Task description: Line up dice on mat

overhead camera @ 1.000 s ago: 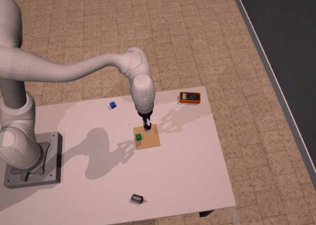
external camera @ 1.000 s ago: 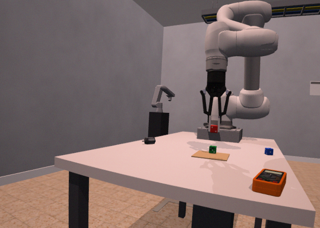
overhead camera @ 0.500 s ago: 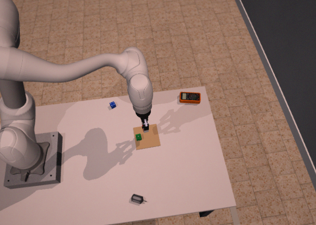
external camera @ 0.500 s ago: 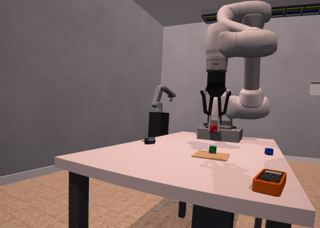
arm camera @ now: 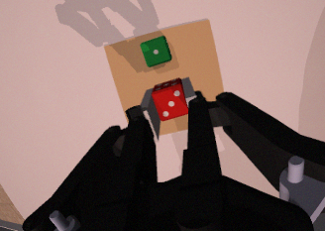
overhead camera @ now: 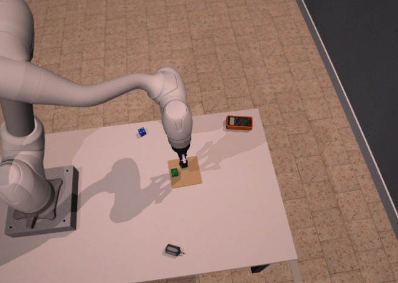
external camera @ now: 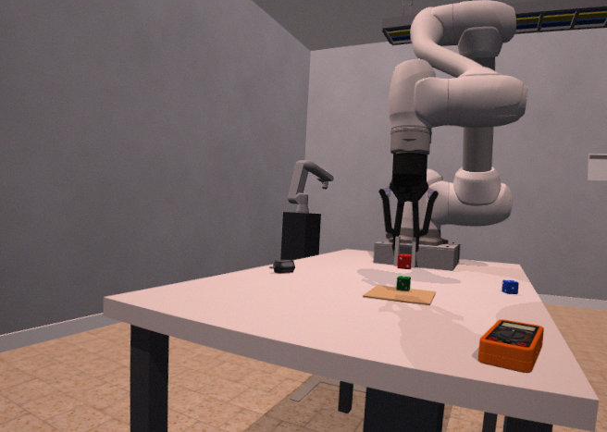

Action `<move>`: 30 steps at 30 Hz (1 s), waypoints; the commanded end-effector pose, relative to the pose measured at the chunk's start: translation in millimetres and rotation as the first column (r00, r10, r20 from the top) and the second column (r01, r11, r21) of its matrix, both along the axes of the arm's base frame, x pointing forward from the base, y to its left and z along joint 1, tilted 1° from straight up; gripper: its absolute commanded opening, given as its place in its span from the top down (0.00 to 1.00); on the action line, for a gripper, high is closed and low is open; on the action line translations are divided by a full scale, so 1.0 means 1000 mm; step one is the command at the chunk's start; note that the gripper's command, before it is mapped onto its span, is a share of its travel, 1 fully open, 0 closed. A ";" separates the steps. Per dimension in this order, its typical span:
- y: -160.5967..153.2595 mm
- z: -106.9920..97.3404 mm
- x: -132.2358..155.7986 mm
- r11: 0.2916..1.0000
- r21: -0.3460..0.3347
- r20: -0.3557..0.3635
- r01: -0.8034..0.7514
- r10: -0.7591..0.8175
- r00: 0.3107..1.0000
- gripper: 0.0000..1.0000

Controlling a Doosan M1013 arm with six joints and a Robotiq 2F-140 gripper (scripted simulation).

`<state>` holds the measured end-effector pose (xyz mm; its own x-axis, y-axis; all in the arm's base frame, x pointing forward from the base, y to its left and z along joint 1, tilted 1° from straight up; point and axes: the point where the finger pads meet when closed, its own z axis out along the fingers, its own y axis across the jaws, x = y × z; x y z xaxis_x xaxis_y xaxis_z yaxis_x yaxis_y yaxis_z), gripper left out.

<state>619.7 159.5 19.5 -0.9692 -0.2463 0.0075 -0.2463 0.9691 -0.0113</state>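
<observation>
My gripper (overhead camera: 183,166) (external camera: 405,263) (arm camera: 170,95) is shut on the red die (external camera: 404,261) (arm camera: 170,104), whose upper face shows three pips. It holds the die in the air over the mat (overhead camera: 189,181) (external camera: 379,294) (arm camera: 200,44); in the top view the fingers mostly hide this die. The green die (overhead camera: 174,172) (external camera: 403,284) (arm camera: 156,52) sits flat on the mat near its edge towards the robot's base, one pip up. The blue die (overhead camera: 141,132) (external camera: 510,287) lies on the table off the mat, nearer the base, with several pips on top.
An orange multimeter (overhead camera: 239,122) (external camera: 511,345) lies at the table's far corner from the base. A small dark device (overhead camera: 173,249) (external camera: 283,265) lies on the opposite side of the table. The robot's base (overhead camera: 68,189) stands at the table's other end.
</observation>
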 end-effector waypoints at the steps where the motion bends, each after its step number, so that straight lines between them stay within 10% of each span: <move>1: -0.004 -0.022 0.000 1.000 -0.002 0.000 0.006 -0.006 1.000 0.76; 12: -0.005 -0.056 0.000 1.000 -0.002 0.000 0.005 -0.005 1.000 0.76; 30: -0.004 -0.057 0.001 1.000 -0.001 0.002 0.005 -0.005 1.000 0.76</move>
